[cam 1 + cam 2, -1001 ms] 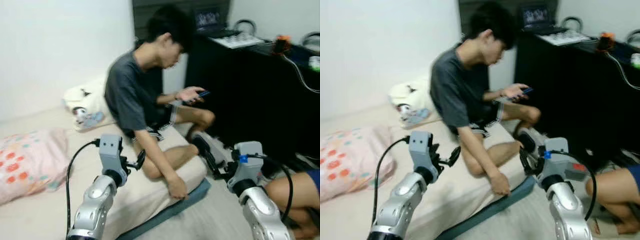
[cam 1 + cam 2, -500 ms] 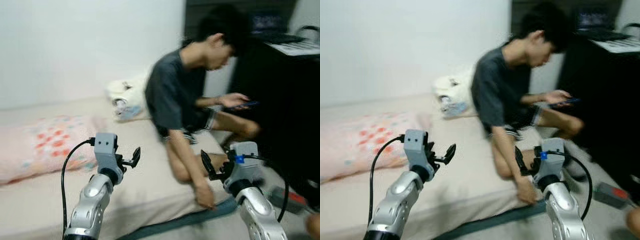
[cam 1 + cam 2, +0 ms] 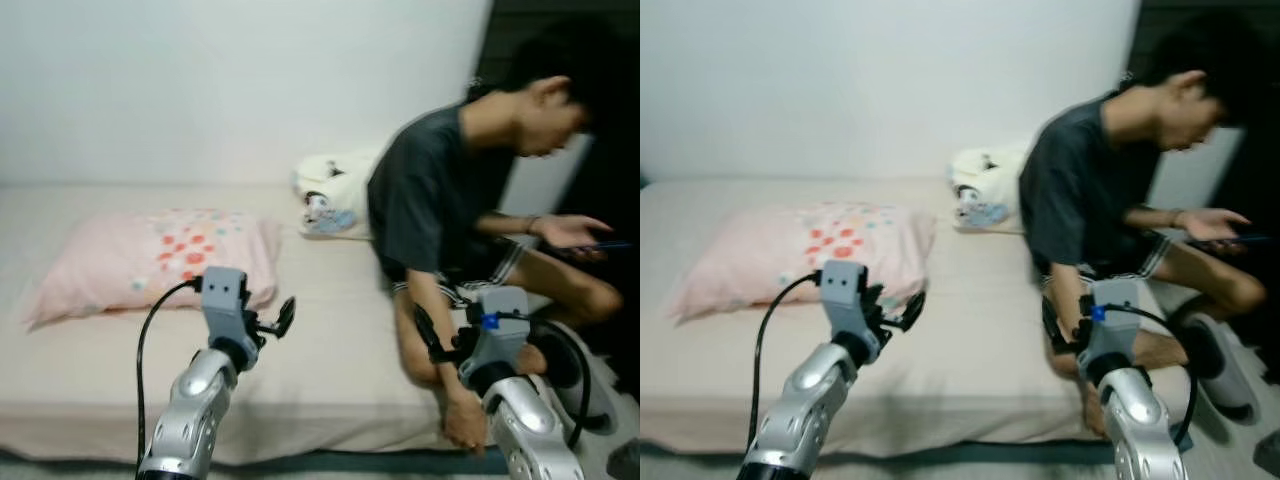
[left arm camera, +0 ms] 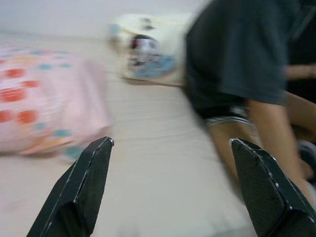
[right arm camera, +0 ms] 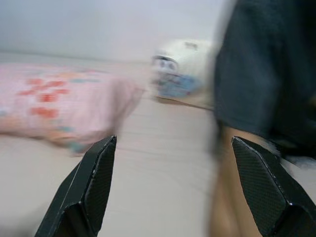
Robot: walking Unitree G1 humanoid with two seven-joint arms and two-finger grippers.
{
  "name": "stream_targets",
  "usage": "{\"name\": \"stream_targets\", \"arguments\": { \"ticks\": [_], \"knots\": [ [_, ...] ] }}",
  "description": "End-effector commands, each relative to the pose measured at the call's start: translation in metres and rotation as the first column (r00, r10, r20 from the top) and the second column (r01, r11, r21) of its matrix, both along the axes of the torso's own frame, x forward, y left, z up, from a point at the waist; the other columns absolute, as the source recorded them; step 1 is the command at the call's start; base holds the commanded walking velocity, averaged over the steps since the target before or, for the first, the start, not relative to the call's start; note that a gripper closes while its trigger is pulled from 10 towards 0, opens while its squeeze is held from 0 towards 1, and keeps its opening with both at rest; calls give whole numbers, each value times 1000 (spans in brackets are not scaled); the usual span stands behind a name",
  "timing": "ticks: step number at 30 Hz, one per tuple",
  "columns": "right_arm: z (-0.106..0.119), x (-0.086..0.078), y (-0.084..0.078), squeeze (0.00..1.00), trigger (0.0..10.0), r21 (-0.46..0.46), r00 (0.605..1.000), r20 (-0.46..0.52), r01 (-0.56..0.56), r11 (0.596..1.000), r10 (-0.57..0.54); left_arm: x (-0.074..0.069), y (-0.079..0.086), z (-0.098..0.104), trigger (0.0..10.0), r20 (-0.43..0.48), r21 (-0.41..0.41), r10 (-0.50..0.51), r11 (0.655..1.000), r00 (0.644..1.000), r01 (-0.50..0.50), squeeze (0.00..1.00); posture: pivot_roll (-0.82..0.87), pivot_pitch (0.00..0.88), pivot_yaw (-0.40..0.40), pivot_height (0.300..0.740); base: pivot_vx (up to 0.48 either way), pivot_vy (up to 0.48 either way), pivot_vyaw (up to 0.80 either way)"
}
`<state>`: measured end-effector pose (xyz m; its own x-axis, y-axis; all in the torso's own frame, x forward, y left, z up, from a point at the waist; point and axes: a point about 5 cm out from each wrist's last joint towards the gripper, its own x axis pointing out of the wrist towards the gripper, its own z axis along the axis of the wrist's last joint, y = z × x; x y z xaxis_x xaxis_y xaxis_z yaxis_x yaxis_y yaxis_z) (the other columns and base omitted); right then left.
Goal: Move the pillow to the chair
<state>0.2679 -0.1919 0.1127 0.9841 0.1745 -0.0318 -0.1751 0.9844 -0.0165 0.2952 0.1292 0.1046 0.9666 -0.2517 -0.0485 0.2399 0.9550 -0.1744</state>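
Left gripper (image 3: 268, 322) and right gripper (image 3: 437, 342), both spread and empty, hover short of the pink spotted pillow (image 3: 155, 264) on the mattress (image 3: 330, 340); approach step, closing in required next

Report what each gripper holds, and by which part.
Nothing: left gripper and right gripper are open and empty, short of the pink spotted pillow.

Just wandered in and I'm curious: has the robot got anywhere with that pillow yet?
Nothing looks done. The pink pillow lies flat on the mattress, untouched. Both grippers are open and empty: the left gripper is held up in front of the pillow, apart from it, and the right gripper is up near the seated person. Left: reach the pillow, grip it, lift it and carry it to a chair.
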Motion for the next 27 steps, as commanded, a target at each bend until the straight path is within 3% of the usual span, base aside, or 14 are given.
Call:
{"name": "stream_targets", "arguments": {
  "ticks": [1,27],
  "knots": [
    [-5,-3,-3,0,10000,0,1000,-20,6,1000,-6,-3,1,-5,10000,-18,-13,5,1000,1000,-5,0,-64,0,-4,735,0,0,775],
    [-6,-4,-1,0,10000,-1,1000,-24,-20,1000,20,-3,1,-5,10000,-9,-18,4,1000,1000,-4,0,-67,0,-4,735,0,0,775]
  ]
}}
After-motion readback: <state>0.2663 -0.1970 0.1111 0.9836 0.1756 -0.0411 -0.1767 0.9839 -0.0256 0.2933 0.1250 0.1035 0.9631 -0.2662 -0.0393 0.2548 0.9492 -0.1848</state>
